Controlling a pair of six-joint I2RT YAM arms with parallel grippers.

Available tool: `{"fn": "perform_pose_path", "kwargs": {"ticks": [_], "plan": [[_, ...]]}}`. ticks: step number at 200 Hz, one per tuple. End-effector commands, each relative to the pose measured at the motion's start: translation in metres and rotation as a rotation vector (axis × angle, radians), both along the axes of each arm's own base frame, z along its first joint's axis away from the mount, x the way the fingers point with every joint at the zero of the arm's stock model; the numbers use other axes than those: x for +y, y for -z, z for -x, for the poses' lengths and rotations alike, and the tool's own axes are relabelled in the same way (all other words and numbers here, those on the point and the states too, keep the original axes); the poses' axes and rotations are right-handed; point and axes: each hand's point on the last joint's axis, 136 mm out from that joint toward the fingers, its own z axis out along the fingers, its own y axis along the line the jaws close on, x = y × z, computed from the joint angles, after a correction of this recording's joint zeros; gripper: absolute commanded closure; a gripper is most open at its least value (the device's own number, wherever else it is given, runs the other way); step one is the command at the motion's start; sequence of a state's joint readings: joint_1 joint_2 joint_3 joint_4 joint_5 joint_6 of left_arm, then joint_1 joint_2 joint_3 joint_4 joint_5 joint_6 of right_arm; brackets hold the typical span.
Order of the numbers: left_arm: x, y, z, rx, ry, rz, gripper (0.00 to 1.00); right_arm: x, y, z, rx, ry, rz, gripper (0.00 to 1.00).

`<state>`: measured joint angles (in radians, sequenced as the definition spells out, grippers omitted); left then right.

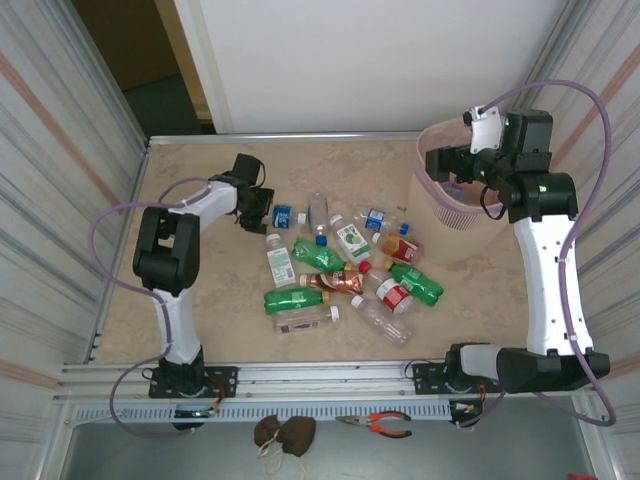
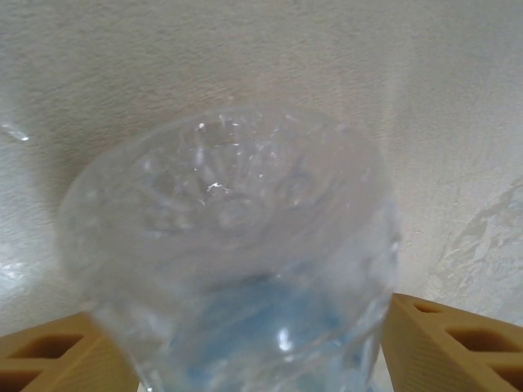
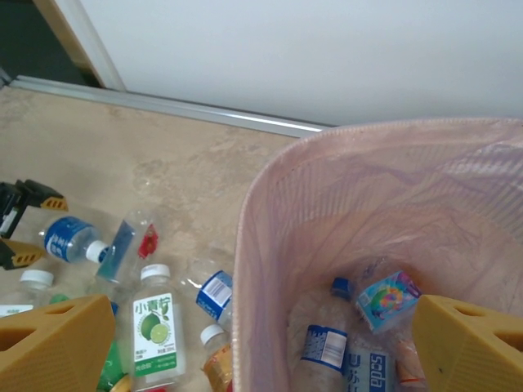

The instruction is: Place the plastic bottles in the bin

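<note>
The left tool [image 1: 266,210] sits left of centre in the overhead view, low over the tabletop [image 1: 480,300], at the left end of the scattered plastic bottles [image 1: 340,272]. A clear bottle with a blue label [image 2: 237,269] lies between its fingers [image 2: 49,359], base toward the wrist camera. Whether the fingers are clenched on it or only flank it I cannot tell.

The right tool [image 3: 260,304] hangs over the bin [image 1: 445,218] in the upper right of the overhead view. Its fingers are spread wide and grasp nothing. Its wrist view looks down into the pink-lined bin, at lower right of that frame. Several bottles lie at the bottom: two with blue labels [image 3: 323,347] side by side and one with a multicoloured label [image 3: 386,298] just above them.

The other bottles lie on their sides in a loose cluster at the centre of the overhead view, just left of the bin. Among them are:
- a green bottle [image 1: 295,298] at lower left
- a clear bottle [image 1: 305,320] just below the green one
- an amber bottle [image 1: 335,283] in the middle
- a white-and-green labelled bottle [image 1: 351,240] above the amber one
- a red-labelled bottle [image 1: 400,248] nearest the bin
</note>
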<state>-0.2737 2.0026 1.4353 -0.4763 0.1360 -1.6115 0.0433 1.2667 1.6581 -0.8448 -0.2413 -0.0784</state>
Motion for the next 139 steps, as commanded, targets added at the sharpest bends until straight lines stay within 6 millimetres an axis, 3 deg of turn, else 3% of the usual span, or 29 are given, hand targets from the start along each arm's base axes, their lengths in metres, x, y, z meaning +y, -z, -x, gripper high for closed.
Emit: {"fn": "perform_pose_path", "kwargs": {"ticks": [1, 49, 78, 110, 139], "plan": [[0.010, 0.002, -0.006, 0.017, -0.046, -0.020, 0.32, 0.008, -0.009, 0.009, -0.028, -0.022, -0.024, 0.07], [0.012, -0.003, -0.014, -0.007, -0.050, -0.014, 0.38, 0.007, -0.009, 0.011, -0.030, -0.017, -0.014, 0.07], [0.012, -0.020, -0.018, -0.062, -0.037, -0.016, 0.41, 0.012, -0.014, 0.013, -0.043, -0.032, -0.016, 0.07], [0.014, -0.056, -0.025, -0.183, 0.020, -0.049, 0.43, 0.020, -0.018, 0.016, -0.056, -0.058, -0.026, 0.07], [0.014, -0.105, -0.032, -0.370, 0.139, -0.104, 0.43, 0.027, -0.019, 0.017, -0.070, -0.087, -0.056, 0.06]]}}
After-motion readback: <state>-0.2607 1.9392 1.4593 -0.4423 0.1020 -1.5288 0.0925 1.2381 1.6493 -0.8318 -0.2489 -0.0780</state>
